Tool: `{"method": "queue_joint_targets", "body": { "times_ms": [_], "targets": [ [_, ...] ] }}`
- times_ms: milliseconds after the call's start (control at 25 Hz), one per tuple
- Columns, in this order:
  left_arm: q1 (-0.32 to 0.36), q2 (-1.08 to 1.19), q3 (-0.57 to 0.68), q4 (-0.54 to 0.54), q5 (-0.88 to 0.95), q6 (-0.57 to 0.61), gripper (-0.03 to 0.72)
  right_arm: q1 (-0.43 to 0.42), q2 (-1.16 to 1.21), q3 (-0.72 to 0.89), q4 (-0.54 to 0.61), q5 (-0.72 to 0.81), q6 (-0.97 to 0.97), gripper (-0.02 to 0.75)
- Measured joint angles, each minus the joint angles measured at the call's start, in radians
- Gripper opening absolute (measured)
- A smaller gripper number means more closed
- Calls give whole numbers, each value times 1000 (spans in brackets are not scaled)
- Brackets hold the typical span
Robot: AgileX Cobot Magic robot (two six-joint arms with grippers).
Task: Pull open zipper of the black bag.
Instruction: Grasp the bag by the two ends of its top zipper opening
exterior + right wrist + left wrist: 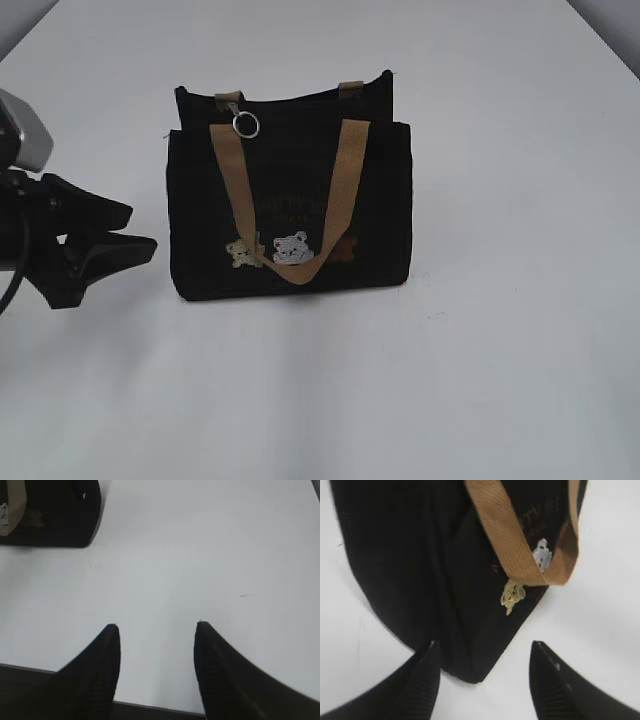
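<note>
- Exterior view shows you the black bag (290, 200) standing upright on the white desk (500, 350), a little left of the middle of the frame.
- You can see the zipper (290, 103) along the top edge of the bag; its silver ring (246, 125) hangs at the upper left of the bag, just beside the left tan strap (232, 190).
- The front tan strap falls down in a loop over the front, and the small bear patches (290, 248) sit near the lower part of this loop.
- Your left hand (140, 232) is at the left edge of the frame, near the lower left side of the bag but apart from it.
- In the left wrist view, the left hand (485, 652) has its jaws well apart, with the bottom corner of the bag between the tips, and it grips nothing.
- In the right wrist view, your right hand (157, 630) is over bare desk with its jaws apart and nothing between them; the bag is in the upper left corner of that frame.
</note>
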Motion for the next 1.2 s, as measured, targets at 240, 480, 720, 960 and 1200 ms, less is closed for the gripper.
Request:
{"method": "queue_joint_targets", "body": {
  "times_ms": [240, 480, 720, 960, 1200],
  "targets": [
    [-20, 107, -59, -3, 19, 169, 435, 0, 0, 0, 14, 0, 0, 380],
    [-22, 231, -186, -5, 66, 173, 436, 0, 115, 0, 50, -6, -42, 380],
    [-94, 325, -287, -9, 114, 165, 302, 0, 428, -28, 356, -177, -342, 380],
    [-143, 343, -306, -21, 78, 161, 62, 59, 941, -140, 797, -417, -814, 368],
    [-147, 343, -306, -27, 59, 161, 62, 288, 1438, -505, 924, -450, -996, 361]
  ]
}}
